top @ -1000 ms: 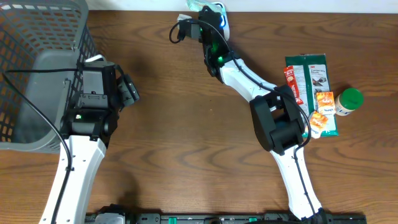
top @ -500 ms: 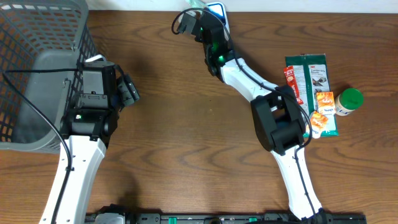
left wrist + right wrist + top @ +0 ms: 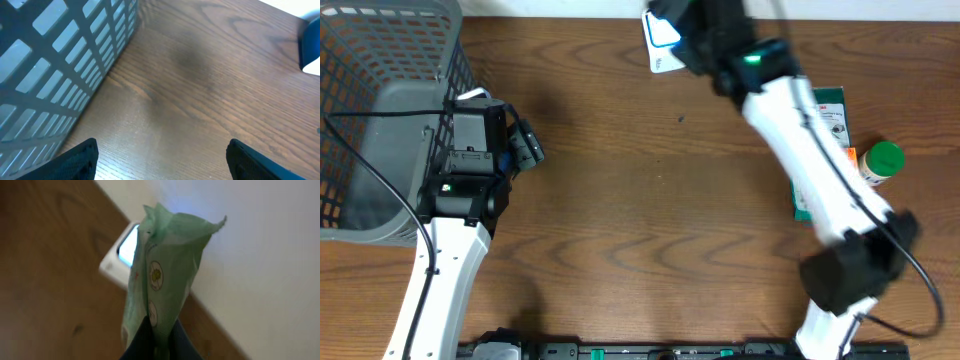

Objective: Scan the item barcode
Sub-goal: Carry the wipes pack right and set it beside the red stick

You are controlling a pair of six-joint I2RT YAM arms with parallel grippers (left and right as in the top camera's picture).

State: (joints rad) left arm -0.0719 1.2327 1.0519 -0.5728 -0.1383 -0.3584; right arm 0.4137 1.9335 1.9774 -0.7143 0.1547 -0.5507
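Note:
My right gripper (image 3: 160, 330) is shut on the lower edge of a pale green packet (image 3: 162, 265), which stands up between its fingers. In the right wrist view the white scanner (image 3: 125, 252) with its blue lit window lies on the table just behind the packet, at the far edge. From overhead the scanner (image 3: 663, 42) shows at the top centre. The raised right arm (image 3: 800, 130) hides the packet there. My left gripper (image 3: 167, 160) is open over bare wood beside the basket, nothing between its fingers (image 3: 75, 160).
A grey mesh basket (image 3: 380, 120) fills the left side, right next to the left gripper (image 3: 527, 145). At the right lie a dark green package (image 3: 828, 108), an orange packet (image 3: 844, 160) and a green-capped bottle (image 3: 882, 160), partly under the right arm.
The right arm has risen high toward the overhead camera and swung right, carrying the packet. The scanner's face is now uncovered. The left arm has not moved.

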